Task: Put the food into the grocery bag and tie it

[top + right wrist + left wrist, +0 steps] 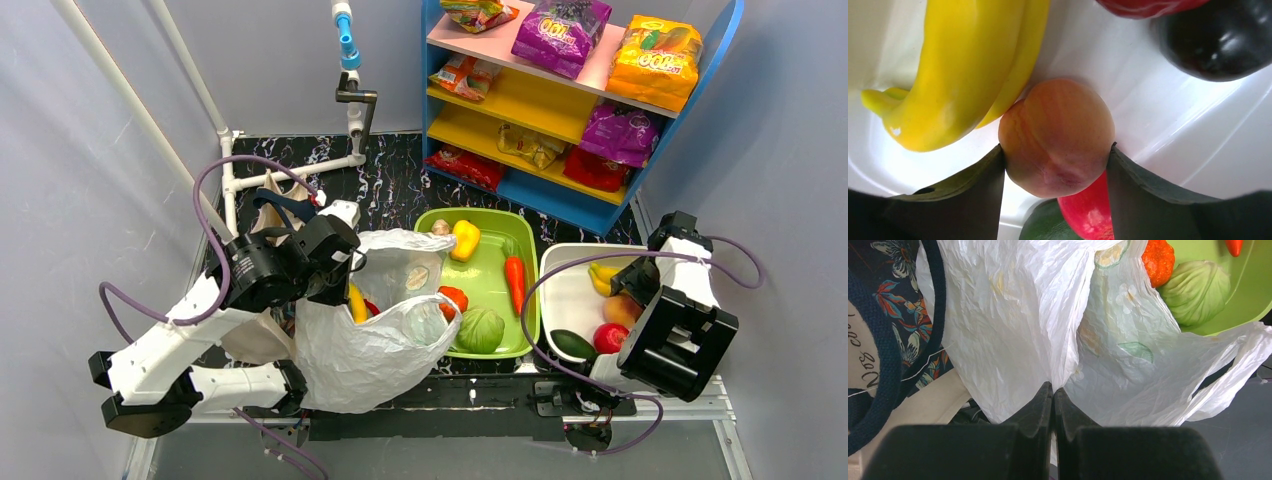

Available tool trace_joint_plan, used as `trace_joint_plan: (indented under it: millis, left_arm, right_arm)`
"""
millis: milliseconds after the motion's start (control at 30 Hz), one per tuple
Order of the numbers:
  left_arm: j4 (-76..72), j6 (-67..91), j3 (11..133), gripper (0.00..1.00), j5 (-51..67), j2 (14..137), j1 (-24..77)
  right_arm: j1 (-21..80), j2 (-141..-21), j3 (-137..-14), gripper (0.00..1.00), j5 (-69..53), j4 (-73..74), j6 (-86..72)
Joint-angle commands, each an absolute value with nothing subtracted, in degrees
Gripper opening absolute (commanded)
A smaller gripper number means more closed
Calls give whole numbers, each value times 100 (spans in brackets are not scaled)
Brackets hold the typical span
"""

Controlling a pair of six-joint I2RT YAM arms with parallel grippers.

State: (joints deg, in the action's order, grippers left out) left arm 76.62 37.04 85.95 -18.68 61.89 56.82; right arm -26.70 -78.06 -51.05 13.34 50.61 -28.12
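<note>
The white plastic grocery bag (370, 345) stands open at the left of the table. My left gripper (343, 268) is shut on its rim; in the left wrist view the closed jaws (1053, 390) pinch a fold of the bag (1013, 315). A yellow piece (356, 300) and a red piece show in the bag's mouth. My right gripper (1055, 165) reaches into the white bin (570, 265), shut on the orange-pink peach (1058, 135), also seen from above (621, 309). The yellow banana (963, 65) lies beside it. Purple (560, 30) and orange-yellow (655, 60) snack packets sit on the shelf.
A green tray (492, 268) with cabbage (481, 329), carrot and pepper lies between bag and bin. A red apple (1088, 210) and dark green fruits share the bin. A floral tote bag (893, 340) lies behind the plastic bag. The blue shelf (560, 190) stands at the back.
</note>
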Motion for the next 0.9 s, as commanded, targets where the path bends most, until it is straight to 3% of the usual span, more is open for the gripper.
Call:
trace_joint_plan:
  millis: [0,333,500,667,867]
  left_arm:
    - [7620,3719,8556,0,-1930,6257,5698]
    - [7300,3514,8705,0,-1694,6654,5696]
    - [7231,3438,8861,0,-1530,6871,5695]
    - [7196,3445,8865,0,-1529,6858,5700]
    - [7179,3445,8883,0,-1532,6847,5698]
  right_arm:
    - [-2700,-7771,-5503,28,759,5220,-2731]
    - [-2547,-7010,-6038,8,-717,5873,-2771]
    - [-1607,-6384,-6713,3,-1429,6088,-3121]
    - [-1017,-5810,-6743,2,-3327,5162,-3203]
    - [-122,-5494,-6440,3,-4318,4277,-3402]
